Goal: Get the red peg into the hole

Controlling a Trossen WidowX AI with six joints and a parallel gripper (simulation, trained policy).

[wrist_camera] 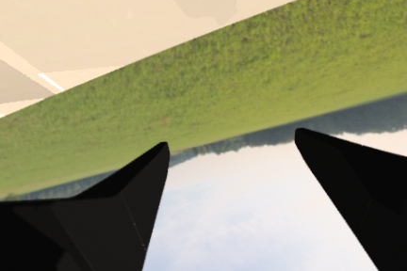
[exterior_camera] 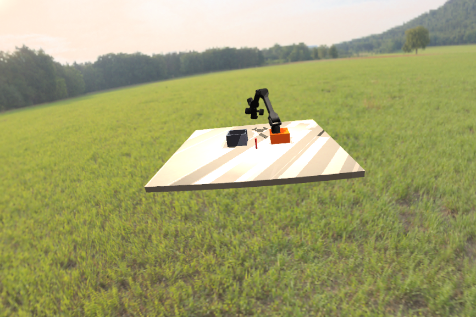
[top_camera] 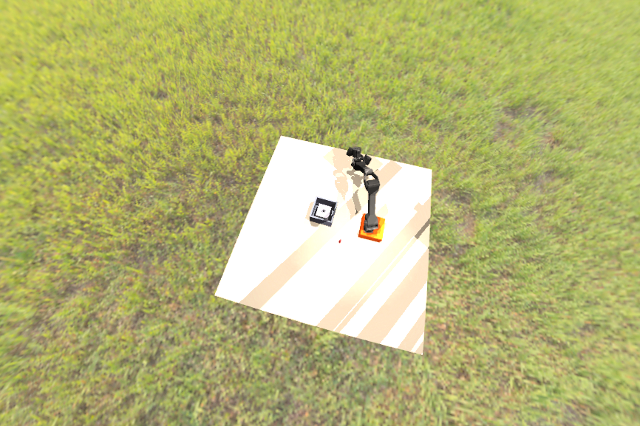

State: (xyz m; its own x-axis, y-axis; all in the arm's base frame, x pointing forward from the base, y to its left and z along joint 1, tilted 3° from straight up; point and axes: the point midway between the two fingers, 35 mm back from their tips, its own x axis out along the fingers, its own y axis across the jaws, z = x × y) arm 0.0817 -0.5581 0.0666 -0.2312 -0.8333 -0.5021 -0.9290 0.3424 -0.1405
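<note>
Out under a pale sky, a grassy field (top_camera: 154,100) (exterior_camera: 230,248) (wrist_camera: 236,60) spreads around everything. On it I see a broad, light table (top_camera: 289,255) (exterior_camera: 215,167) (wrist_camera: 71,13), striped with shadow. My black arm (top_camera: 371,204) (exterior_camera: 269,105) rises right of the middle and bends toward the far edge. Left of my arm's foot sits a dark, open box (top_camera: 321,221) (exterior_camera: 236,140); the foot itself stands on an orange block (top_camera: 380,235) (exterior_camera: 280,137). Raised above the far part of the table, my claw (top_camera: 358,153) (exterior_camera: 254,114) (wrist_camera: 231,141) is spread wide with nothing between its fingers. Down inside the box lies a white plate (top_camera: 319,214) with a small dark hole near its middle. Smallest of all, the red peg (top_camera: 339,241) (exterior_camera: 255,143) stands about upright on the table, outside the box, between box and block but a little nearer, well apart from my claw.
</note>
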